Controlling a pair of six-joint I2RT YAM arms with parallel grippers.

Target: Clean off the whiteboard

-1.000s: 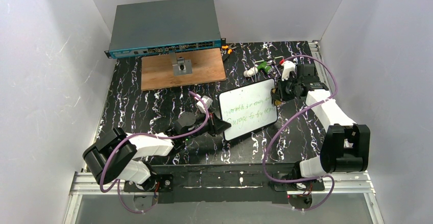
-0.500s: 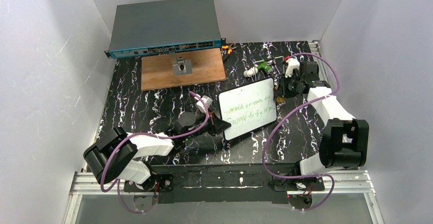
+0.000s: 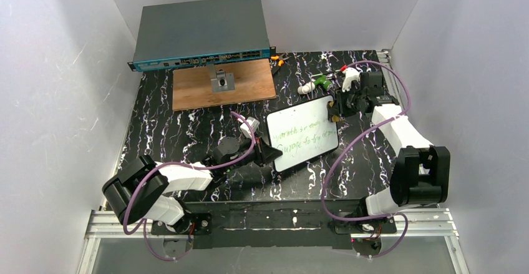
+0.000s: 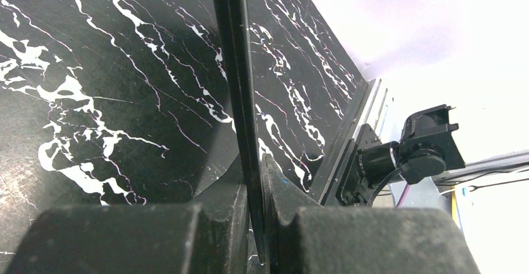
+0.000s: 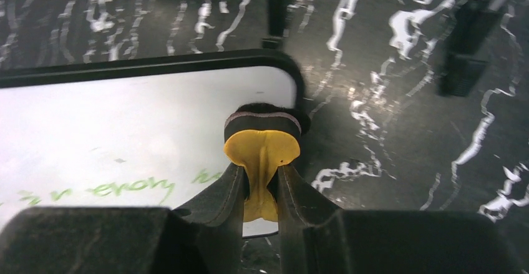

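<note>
Back over the whiteboard [image 3: 293, 152] from just off its far-right side, the right gripper [image 5: 259, 183] has carried the yellow-handled eraser [image 5: 262, 140] to the 1 o'clock corner. The top line looks slightly shorter, so wiping seems barely begun and most of the green writing [image 3: 300, 138] remains. Nearest, at 7 o'clock, the left gripper [image 4: 252, 183] is clamped tight on the board's thin edge. The board is held up above mid-table, face up, its long axis running 8 to 2 o'clock. Farthest, the right jaws pinch the eraser's handle, its felt on that corner.
</note>
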